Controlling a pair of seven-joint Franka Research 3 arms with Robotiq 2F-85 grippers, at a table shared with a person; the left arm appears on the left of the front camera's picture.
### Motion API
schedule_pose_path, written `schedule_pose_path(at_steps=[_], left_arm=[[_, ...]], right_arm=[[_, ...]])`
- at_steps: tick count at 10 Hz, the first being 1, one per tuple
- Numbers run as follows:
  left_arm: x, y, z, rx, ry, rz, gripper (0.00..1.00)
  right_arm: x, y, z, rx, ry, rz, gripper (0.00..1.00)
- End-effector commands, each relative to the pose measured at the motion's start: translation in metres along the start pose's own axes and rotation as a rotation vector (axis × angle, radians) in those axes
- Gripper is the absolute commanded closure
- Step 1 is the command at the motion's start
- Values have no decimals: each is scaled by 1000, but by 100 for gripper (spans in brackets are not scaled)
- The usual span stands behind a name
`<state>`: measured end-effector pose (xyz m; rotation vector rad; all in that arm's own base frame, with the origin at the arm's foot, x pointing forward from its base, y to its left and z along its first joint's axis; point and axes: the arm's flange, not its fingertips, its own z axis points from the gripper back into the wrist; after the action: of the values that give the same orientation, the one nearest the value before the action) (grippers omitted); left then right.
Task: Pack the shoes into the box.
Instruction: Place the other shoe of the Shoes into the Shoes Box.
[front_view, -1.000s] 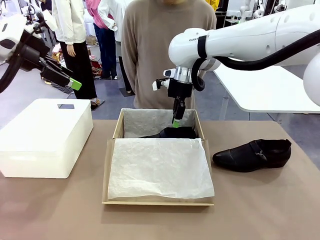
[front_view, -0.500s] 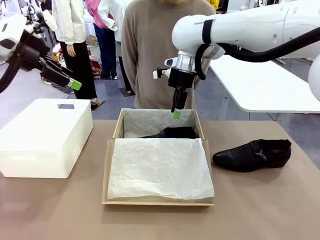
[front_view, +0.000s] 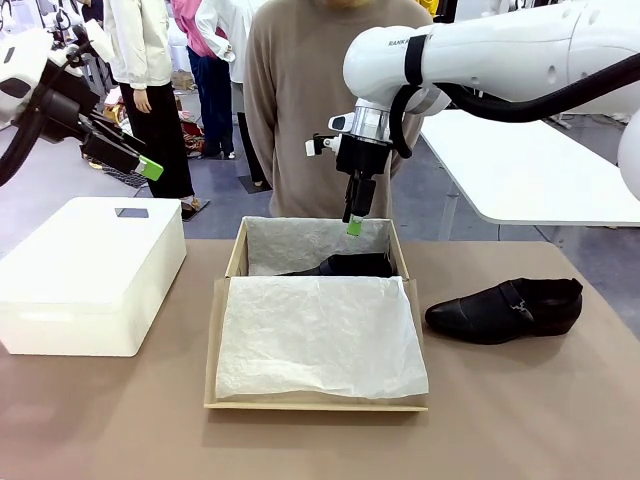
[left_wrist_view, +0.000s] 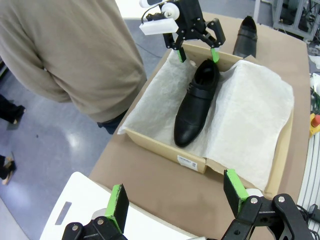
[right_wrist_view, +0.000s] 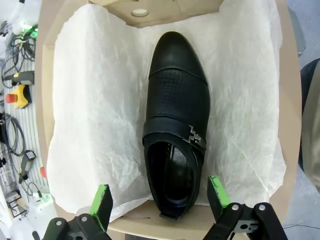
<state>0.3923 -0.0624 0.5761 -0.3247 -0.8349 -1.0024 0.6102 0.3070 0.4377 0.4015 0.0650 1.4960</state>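
Note:
One black shoe (front_view: 345, 266) (left_wrist_view: 195, 102) (right_wrist_view: 175, 125) lies on white tissue inside the brown cardboard box (front_view: 236, 255) (left_wrist_view: 165, 150) (right_wrist_view: 170, 12), free of any grip. My right gripper (front_view: 353, 228) (left_wrist_view: 198, 54) (right_wrist_view: 160, 196) hangs open just above the shoe's heel end, at the box's far side. The other shoe (front_view: 505, 308) (left_wrist_view: 246, 36) rests on the table to the right of the box. My left gripper (front_view: 150, 168) (left_wrist_view: 176, 196) is open and empty, held high over the table's far left.
A large white plastic box (front_view: 90, 270) (left_wrist_view: 75, 200) stands at the left. The box's flap lid, covered with tissue paper (front_view: 320, 335), lies open toward me. A person in a beige sweater (front_view: 320, 100) (left_wrist_view: 65, 55) stands right behind the box.
My right gripper has opened off the shoe and risen above the box, leaving the shoe lying inside. The left arm has not moved.

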Motion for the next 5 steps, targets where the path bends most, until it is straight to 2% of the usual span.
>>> schedule_pose_path(at_steps=[1,2,5], left_arm=[[-1,3,0,-15,-20,-15,0],[-1,3,0,-15,-20,-15,0],[-1,3,0,-15,-20,-15,0]], right_arm=[[0,0,2,-2,-5,-1,0],[0,0,0,0,0,0,0],[-24,28,55,-89,-10,20,0]])
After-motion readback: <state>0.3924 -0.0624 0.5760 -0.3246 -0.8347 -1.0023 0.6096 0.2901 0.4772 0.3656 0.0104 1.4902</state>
